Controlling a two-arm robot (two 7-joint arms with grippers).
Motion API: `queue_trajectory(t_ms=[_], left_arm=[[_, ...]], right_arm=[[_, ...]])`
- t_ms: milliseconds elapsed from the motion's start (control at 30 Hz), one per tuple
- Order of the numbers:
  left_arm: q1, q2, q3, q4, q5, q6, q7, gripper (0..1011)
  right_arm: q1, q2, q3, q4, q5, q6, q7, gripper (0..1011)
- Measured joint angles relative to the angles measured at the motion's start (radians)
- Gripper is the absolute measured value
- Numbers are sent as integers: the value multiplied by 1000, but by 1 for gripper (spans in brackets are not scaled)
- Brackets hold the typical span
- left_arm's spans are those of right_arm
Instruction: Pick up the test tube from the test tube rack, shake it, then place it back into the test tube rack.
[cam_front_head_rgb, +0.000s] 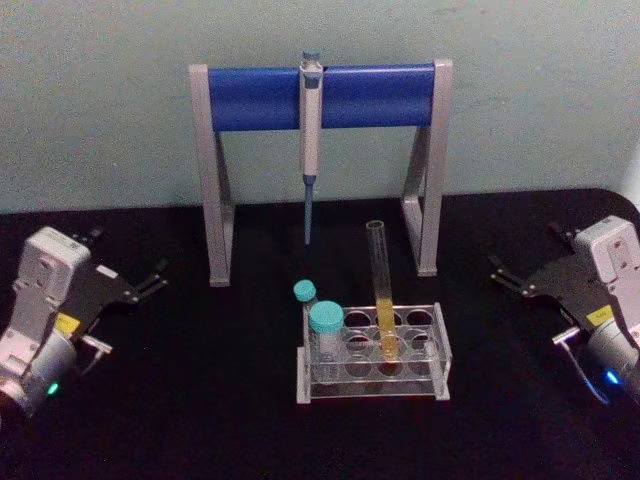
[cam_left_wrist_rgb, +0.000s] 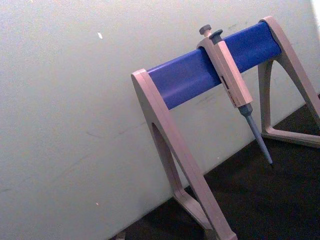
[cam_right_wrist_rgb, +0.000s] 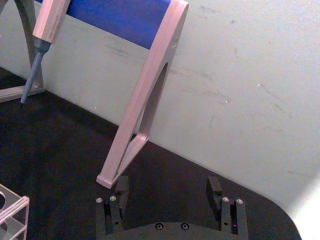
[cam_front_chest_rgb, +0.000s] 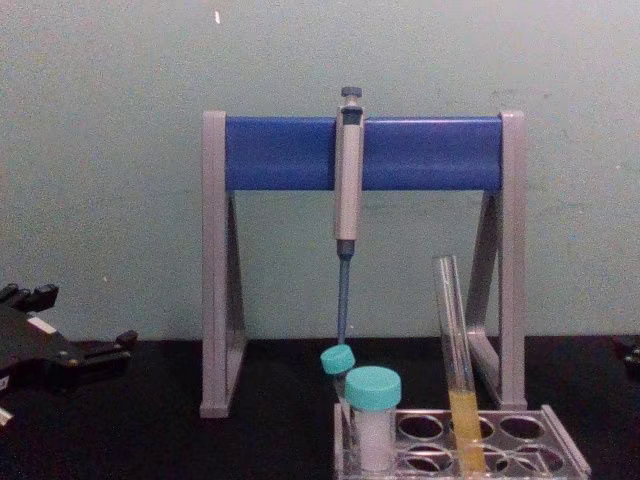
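Observation:
The test tube stands upright in the clear test tube rack at the table's centre front, with yellow liquid in its lower part. From the chest, the test tube rises well above the rack. My left gripper rests at the far left, open and holding nothing, well away from the rack. My right gripper sits at the far right, also apart from the rack. In the right wrist view, the right gripper has its fingers spread wide over bare black table, and a rack corner shows.
Two teal-capped tubes stand in the rack's left holes. Behind the rack is a grey-and-blue pipette stand with a pipette hanging from its bar, tip pointing down. A pale wall closes off the back of the black table.

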Motion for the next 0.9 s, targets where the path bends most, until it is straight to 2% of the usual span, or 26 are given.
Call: queue_trajectory(t_ms=[900], left_arm=[[0, 0, 0, 0, 0, 0, 0, 1010]], right_arm=[[0, 0, 0, 0, 0, 0, 0, 1000]])
